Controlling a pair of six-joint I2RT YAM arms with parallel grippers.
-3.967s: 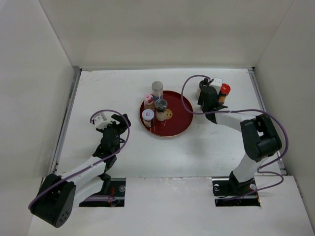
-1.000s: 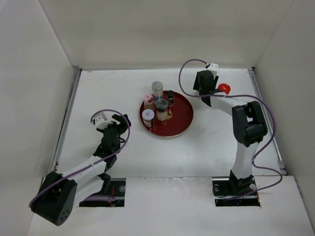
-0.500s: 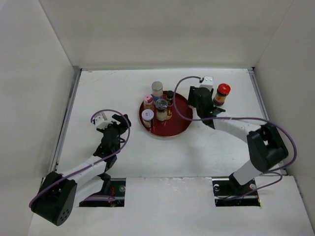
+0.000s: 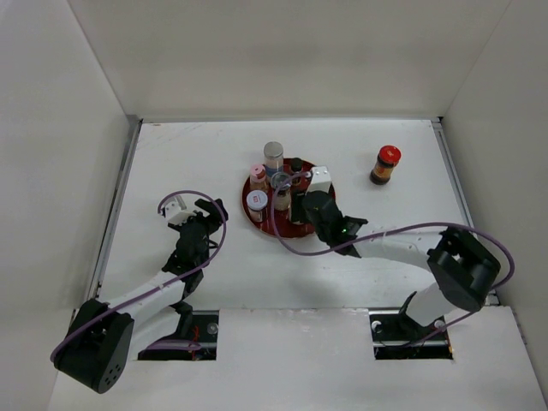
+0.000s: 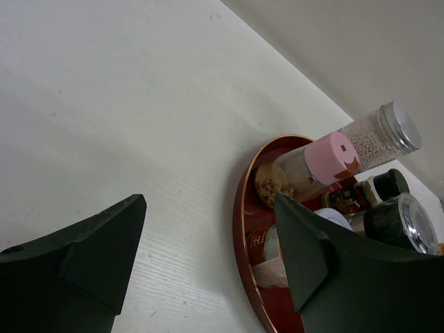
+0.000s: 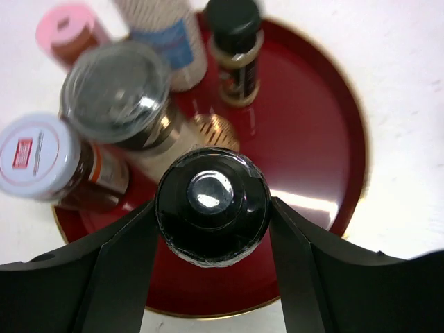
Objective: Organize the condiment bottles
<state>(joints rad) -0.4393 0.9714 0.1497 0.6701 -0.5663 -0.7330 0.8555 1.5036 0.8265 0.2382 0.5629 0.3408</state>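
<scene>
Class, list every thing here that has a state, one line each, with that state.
Left end effector, open, empty.
Right end effector, shut on black-capped bottle over the red tray.
Red-capped bottle, upright on the table, off the red tray.
Pink-capped bottle, upright on the red tray.
White-capped bottle, upright on the red tray.

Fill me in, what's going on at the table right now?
The right tool grips a black-capped bottle over the red tray, where five other bottles stand clustered. A red-capped bottle stands alone on the table, off to the tray's right. The left tool is open and empty, left of the tray.
</scene>
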